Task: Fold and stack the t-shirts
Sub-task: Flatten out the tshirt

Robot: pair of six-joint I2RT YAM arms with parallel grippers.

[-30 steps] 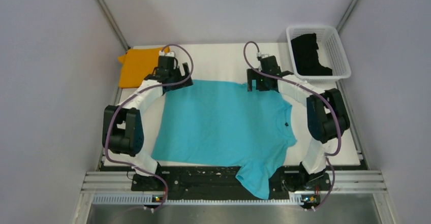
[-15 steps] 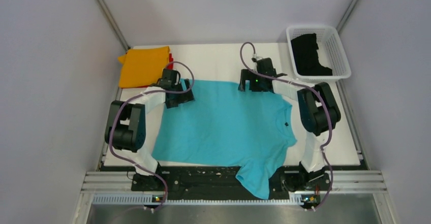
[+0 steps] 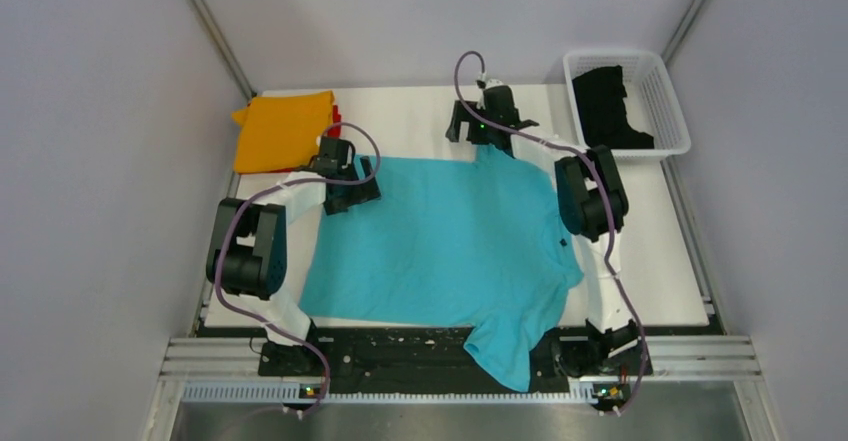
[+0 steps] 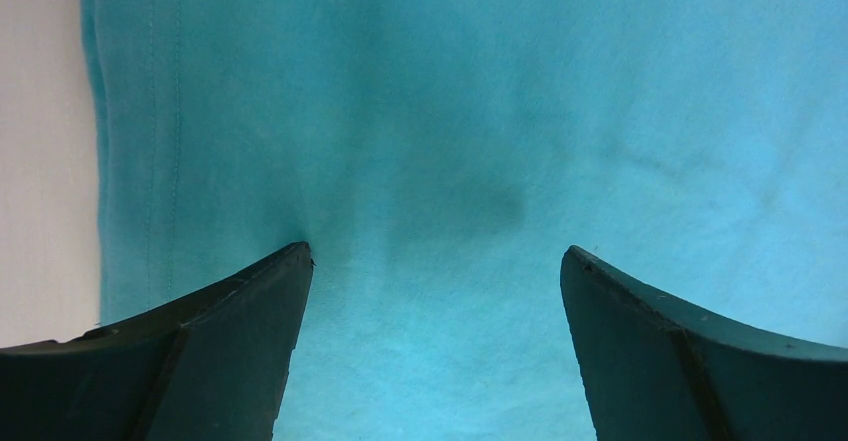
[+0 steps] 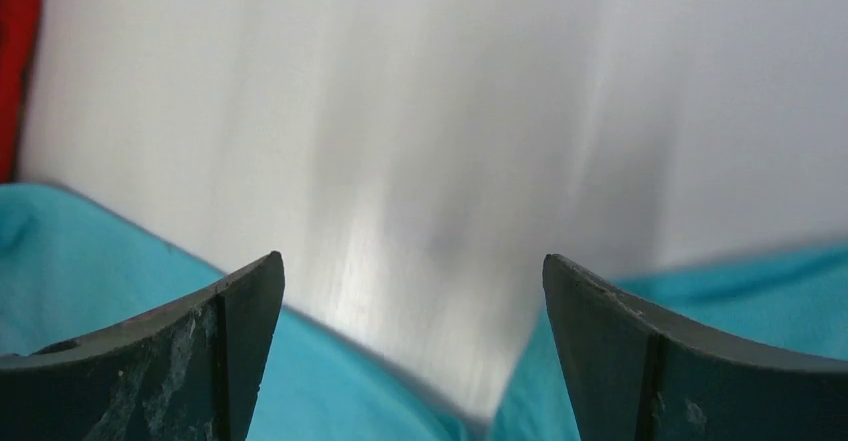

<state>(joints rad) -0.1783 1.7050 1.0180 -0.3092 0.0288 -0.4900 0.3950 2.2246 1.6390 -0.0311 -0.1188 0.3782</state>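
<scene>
The turquoise-blue t-shirt lies spread flat in the middle of the table, one sleeve hanging over the near edge. My left gripper is open just above its far left corner; in the left wrist view the jaws stand wide over the cloth beside its hem. My right gripper is open above bare table at the shirt's far edge; the right wrist view shows turquoise cloth below both fingers. The folded orange shirt lies at the back left on a red one. The black shirt is in the basket.
The white mesh basket stands at the back right corner. White table shows behind the turquoise shirt and to its right. Grey walls close in the left, right and back. The red shirt's edge shows in the right wrist view.
The left gripper has come from the shirt's far left corner a little onto the cloth, then stayed. The right gripper has moved back and left, off the shirt's far edge over bare table.
</scene>
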